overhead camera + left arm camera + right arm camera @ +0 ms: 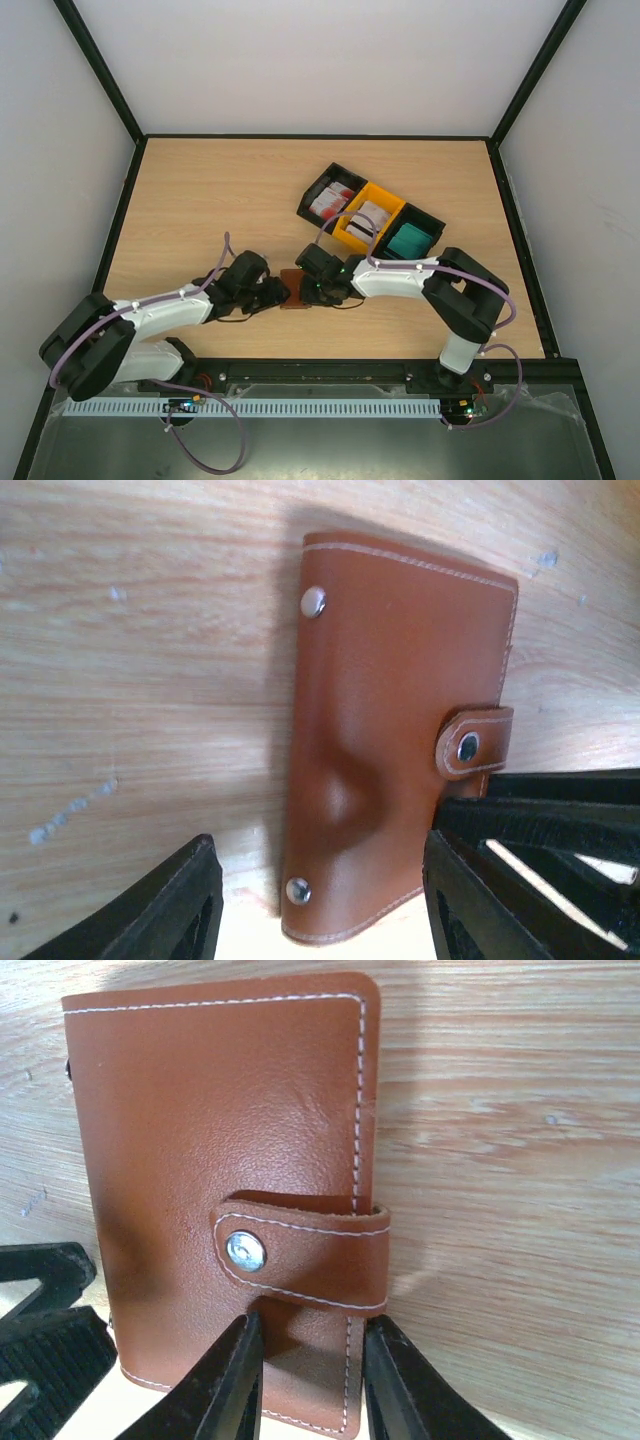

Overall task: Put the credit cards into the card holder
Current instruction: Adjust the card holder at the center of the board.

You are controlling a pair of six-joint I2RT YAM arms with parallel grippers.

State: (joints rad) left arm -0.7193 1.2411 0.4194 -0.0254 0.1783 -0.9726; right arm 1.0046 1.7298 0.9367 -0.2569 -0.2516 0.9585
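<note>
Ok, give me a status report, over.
Left gripper open, straddling card holder. Right gripper at snap tab, grip unclear. Holder snapped shut; credit cards in bin tray. Nothing blocking.

1. You're in a robot lab test cell.
2. White panel walls (320, 60) w/ black frame (100, 72) box in a wood-grain table (200, 200).
3. Left arm (160, 310) & right arm (400, 280) bolted to front rail (320, 372), cables (241, 432) exposed.

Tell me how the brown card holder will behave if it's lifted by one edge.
The card holder probably flexes rather than staying rigid: its leather shows a soft dent in the left wrist view. The snapped tab should keep it shut. Lying flat, it will likely slide, not roll.
</note>
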